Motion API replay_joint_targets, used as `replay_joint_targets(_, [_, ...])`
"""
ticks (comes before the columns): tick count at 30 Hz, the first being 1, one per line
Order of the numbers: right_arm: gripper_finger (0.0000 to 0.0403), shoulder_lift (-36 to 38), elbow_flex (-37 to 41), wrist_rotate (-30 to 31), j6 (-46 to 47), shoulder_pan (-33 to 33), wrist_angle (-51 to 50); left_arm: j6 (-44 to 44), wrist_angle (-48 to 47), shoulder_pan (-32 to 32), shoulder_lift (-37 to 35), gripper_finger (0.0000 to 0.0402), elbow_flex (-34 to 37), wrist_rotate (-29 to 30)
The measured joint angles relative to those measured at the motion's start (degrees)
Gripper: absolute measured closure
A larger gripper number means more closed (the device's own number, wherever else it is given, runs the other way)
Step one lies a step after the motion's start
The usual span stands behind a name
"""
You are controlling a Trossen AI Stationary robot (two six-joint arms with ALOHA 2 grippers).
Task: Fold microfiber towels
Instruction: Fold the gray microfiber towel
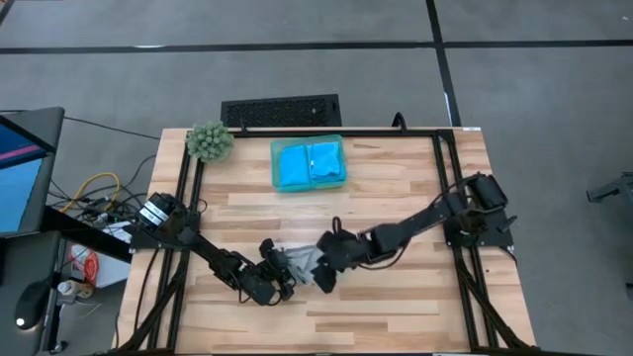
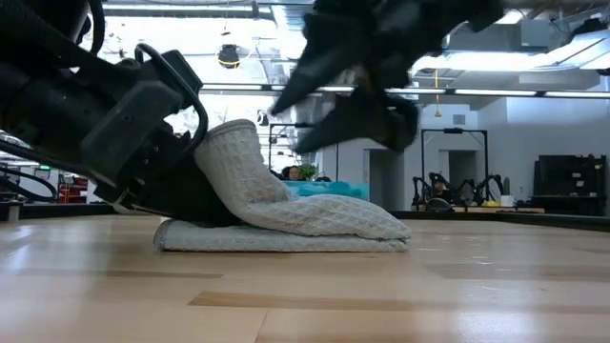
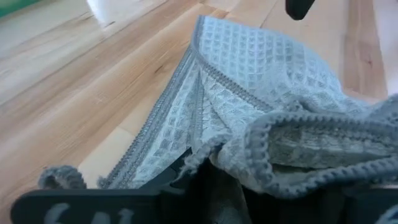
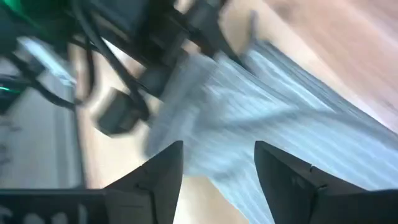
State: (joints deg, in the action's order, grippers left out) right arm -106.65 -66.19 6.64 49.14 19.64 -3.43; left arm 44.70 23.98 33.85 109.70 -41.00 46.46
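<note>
A light grey microfiber towel lies folded near the table's middle, flat on the wood, with its left end raised. My left gripper sits at that raised end and is shut on it. My right gripper hovers just above the towel's right half. In the right wrist view it is open, with nothing between its fingers and the towel beyond them. Two bright blue towels lie folded in a teal tray. My left gripper pinches the grey towel's bunched hemmed edges, several layers together. It comes slanting down from the table's left near side. The held end stands lifted and curls over, slack. The towel's other layers lie flat on the table.
The teal tray stands at the far middle, with a fuzzy green plant ball at the far left corner. A black frame rail runs around the tabletop. Bare wood lies toward the near edge.
</note>
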Motion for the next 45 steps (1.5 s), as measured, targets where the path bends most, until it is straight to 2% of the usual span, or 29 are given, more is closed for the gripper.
replay_joint_targets(5, [0.0198,0.1,0.0,11.1,4.6,4.7,-9.2,-0.3,-0.1,-0.1,0.0,0.0315,0.0,-0.3])
replay_joint_targets(8, [0.0208,0.1,0.0,17.6,5.3,6.2,-9.8,-0.4,-0.1,-0.3,0.0,0.0315,0.0,-0.9])
replay_joint_targets(10, [0.0216,0.1,0.0,19.1,4.8,6.2,-9.4,-0.2,-0.1,-0.5,0.0,0.0315,-0.1,-1.1])
replay_joint_targets(17, [0.0237,-3.2,0.0,17.7,4.9,5.5,-9.1,1.6,-0.1,-1.3,-1.1,0.0315,-1.0,-3.8])
replay_joint_targets(24, [0.0245,-7.7,0.0,17.6,4.9,5.0,-5.4,1.6,-4.4,-1.3,-4.8,0.0315,-1.0,-3.7])
replay_joint_targets(29, [0.025,-9.0,0.0,17.4,4.9,3.6,-3.3,2.2,-11.5,-1.4,-8.4,0.0315,-1.0,-4.1])
replay_joint_targets(38, [0.0255,-8.9,0.0,17.5,6.4,3.0,-3.4,9.0,-24.7,-0.6,-16.9,0.0315,-0.9,-5.5])
replay_joint_targets(43, [0.0255,-8.9,0.0,17.5,6.4,3.0,-3.4,7.5,-20.7,3.2,-21.0,0.0315,-0.9,0.0])
replay_joint_targets(45, [0.0255,-8.9,0.0,17.5,6.4,3.0,-3.4,5.4,-18.2,4.9,-20.9,0.0315,-0.9,-0.6])
